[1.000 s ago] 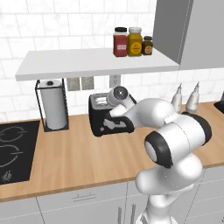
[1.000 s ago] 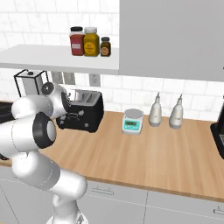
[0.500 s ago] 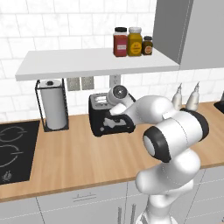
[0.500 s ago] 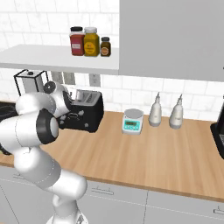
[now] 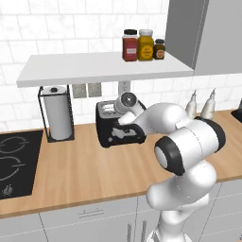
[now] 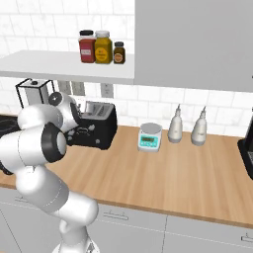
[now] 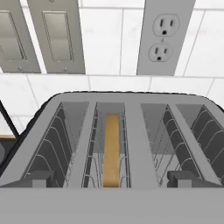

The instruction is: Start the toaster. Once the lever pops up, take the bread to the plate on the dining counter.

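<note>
The glossy black toaster [image 5: 113,127] [image 6: 101,129] stands on the wood counter against the tiled wall. The hand view looks down into its top [image 7: 127,109]. The bread [image 7: 111,148], a tan slice seen edge-on, stands sunk in the second slot from the left. My gripper [image 5: 124,133] [image 7: 111,180] hangs at the toaster's front upper edge, open. Its fingertips [image 7: 37,178] stand wide apart on either side of the slots, with nothing between them. In the right base view my arm hides the toaster's left part. The plate and the dining counter are out of view.
A paper towel roll [image 5: 57,113] stands left of the toaster, with a black hob [image 5: 14,160] beyond it. A white shelf [image 5: 104,66] with jars [image 5: 142,45] hangs low overhead. To the right stand a kitchen scale [image 6: 149,137], two bottles [image 6: 175,124] and a coffee machine [image 6: 247,153].
The hand has stayed at the toaster's front edge while my elbow swung slightly left towards it. The jaws stay wide apart and the bread has not moved.
</note>
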Tool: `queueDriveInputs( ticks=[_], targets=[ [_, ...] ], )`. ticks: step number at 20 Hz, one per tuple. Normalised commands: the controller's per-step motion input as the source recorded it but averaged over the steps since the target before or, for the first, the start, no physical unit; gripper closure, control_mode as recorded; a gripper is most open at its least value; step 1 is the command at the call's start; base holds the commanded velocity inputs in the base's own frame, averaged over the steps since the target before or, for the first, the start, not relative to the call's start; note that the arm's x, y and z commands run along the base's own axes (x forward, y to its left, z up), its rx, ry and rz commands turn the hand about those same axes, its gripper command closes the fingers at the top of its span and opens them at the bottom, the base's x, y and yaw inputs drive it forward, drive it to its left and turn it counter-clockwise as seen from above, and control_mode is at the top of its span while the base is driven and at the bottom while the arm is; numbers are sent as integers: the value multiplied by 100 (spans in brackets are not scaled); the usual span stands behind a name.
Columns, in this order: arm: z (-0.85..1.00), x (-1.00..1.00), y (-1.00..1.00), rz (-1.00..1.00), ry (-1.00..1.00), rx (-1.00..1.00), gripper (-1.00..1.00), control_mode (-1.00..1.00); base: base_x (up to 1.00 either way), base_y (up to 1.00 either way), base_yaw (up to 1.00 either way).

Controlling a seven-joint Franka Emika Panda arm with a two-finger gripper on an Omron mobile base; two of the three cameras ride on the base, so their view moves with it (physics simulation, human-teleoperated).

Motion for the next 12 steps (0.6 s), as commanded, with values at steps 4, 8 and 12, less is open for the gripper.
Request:
queueDriveInputs(
  ticks=[4,8,12],
  targets=[
    [0,0,0,0,0,0,-100,-100,0,0,0],
    [0,0,0,0,0,0,-100,-100,0,0,0],
    [0,0,0,0,0,0,-100,-100,0,0,0]
  ],
)
